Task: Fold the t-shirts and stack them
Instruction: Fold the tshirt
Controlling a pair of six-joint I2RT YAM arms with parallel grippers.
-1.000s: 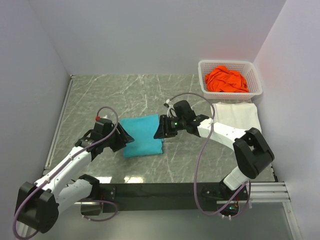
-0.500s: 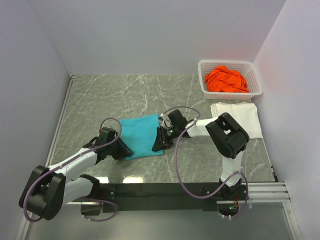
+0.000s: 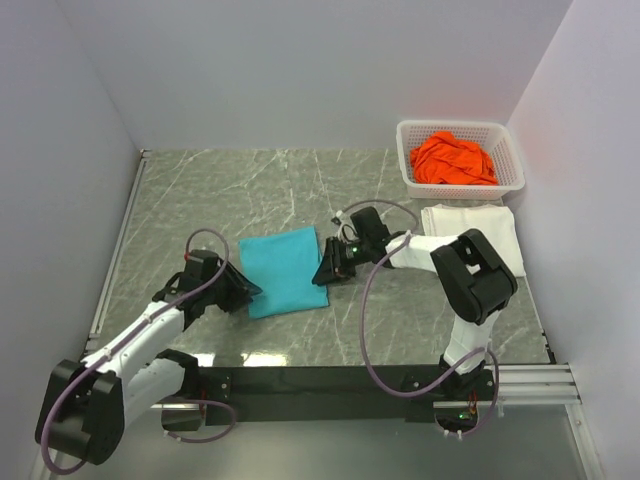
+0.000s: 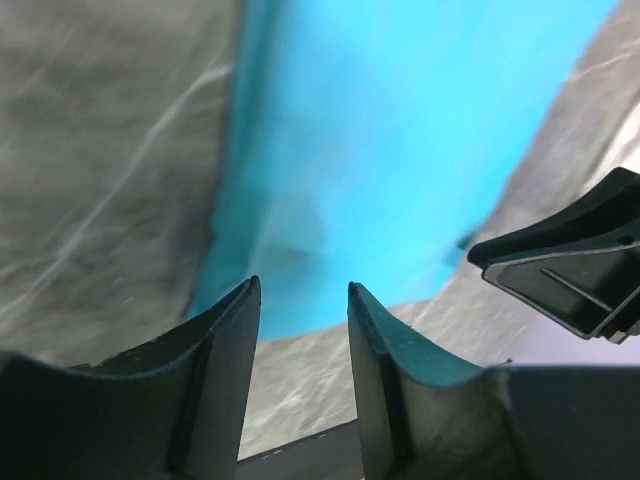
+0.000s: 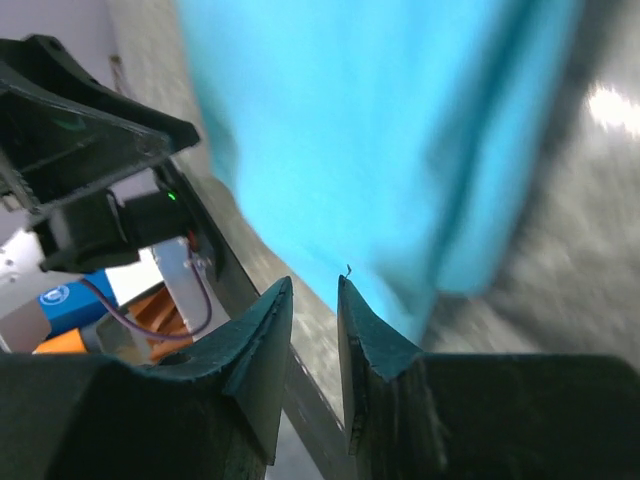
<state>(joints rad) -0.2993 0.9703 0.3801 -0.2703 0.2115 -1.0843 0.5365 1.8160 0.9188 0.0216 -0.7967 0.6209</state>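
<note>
Three shirts are in view. The teal shirt (image 3: 283, 268) lies folded into a flat rectangle near the middle of the table (image 3: 200, 190), slightly skewed. The white shirt (image 3: 480, 232) lies folded at the right side, well apart from the teal one and just in front of the basket (image 3: 405, 152). The orange shirt (image 3: 455, 160) sits crumpled inside that one basket, at the far right corner.

Two grippers flank the teal shirt. The left gripper (image 3: 250, 291) is low at the shirt's near left edge. In its wrist view its fingers (image 4: 225, 340) stand parted with nothing between them, and the cloth edge lies just ahead of the tips. I cannot tell whether they touch it. The right gripper (image 3: 320, 275) is at the shirt's near right edge. Its fingers (image 5: 265, 350) are only a narrow slit apart and hold nothing, with teal cloth right in front of them.

Each wrist view catches the other gripper across the shirt. A purple cable loops over each of the two arms. Past the shirt in the right wrist view, a blue tag (image 5: 55, 300) carries a round mark too blurred to read.
</note>
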